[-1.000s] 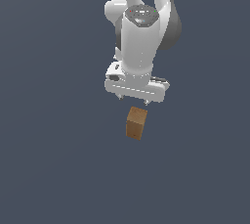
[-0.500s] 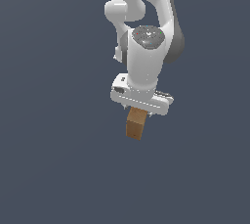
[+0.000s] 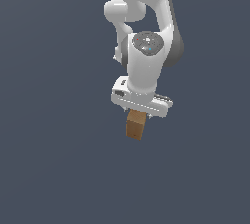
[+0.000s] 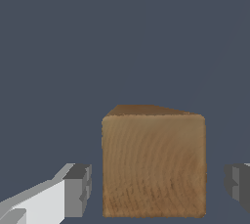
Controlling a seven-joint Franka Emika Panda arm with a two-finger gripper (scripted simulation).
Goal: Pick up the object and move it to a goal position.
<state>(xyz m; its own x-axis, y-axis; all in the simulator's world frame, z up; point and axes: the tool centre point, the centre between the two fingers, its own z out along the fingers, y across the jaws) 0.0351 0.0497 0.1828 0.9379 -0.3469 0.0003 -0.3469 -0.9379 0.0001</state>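
Gripper [image 4: 156, 186] fingers [image 4: 78, 190] stand apart, flanking the block [image 4: 153, 164] without contact; off-centre closing may push or tilt it.

Exterior view: upper end of the wooden block [image 3: 135, 125] hidden behind the white gripper [image 3: 140, 112] body, fingertips barely visible below it, so contact cannot be judged from this side; top of the arm [image 3: 146, 22] cut off by the frame edge. Wrist view: block's lower edge just inside the frame, one finger [image 4: 73, 191] partly out of frame, the other finger [image 4: 238, 185] only a sliver at the frame's edge. Gaps show between each pad and the block's faces.
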